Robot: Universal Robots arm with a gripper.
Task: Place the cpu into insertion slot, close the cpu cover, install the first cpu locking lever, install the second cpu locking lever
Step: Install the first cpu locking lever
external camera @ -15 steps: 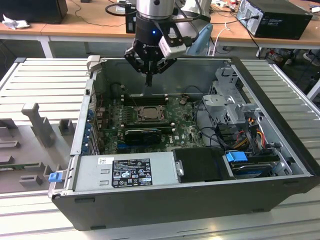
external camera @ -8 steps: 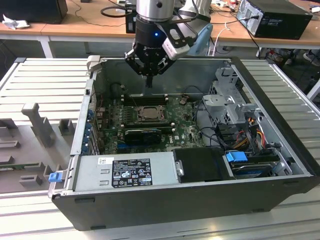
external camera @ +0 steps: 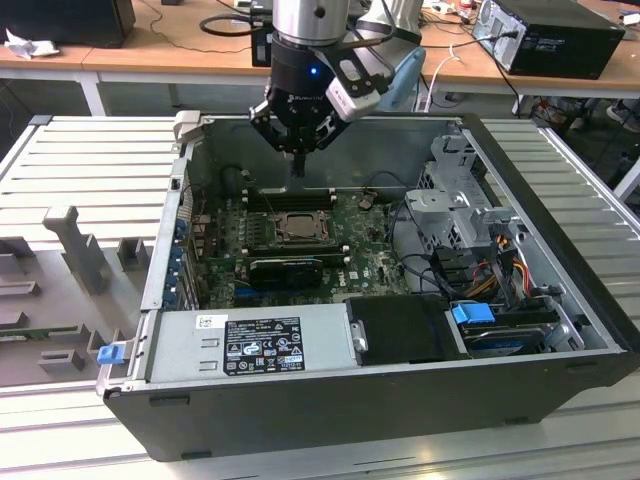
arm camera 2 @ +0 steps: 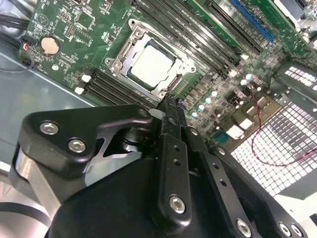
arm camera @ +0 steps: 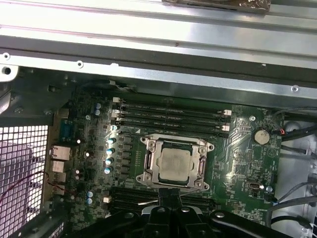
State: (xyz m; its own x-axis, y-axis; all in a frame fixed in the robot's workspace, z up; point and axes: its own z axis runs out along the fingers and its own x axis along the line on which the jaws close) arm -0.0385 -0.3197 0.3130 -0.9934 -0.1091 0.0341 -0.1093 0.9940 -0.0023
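Hovering over the open computer case, the gripper is being held above the green motherboard. Its fingers are being shown pressed together into one narrow tip, with nothing gripped between them. Down on the board, the cpu is being seen seated flat in the insertion slot. Its pale metal top is being framed squarely by the cpu cover, which is lying flat around the chip rather than standing up on its hinge. So the first two steps are being judged as done: chip in, cover down. In both wrist views the closed tip is being seen near one edge of the socket, over the strip between the frame and a bank of long black memory slots. Going by the exterior view, it is being held apart from the board rather than touching it. The two locking levers are being treated as the open question. Thin metal bars are being glimpsed along the sides of the frame, yet whether either is hooked under its catch cannot be told. By that reading, the work is being placed at the lever stage, with roughly half the task being counted as finished.
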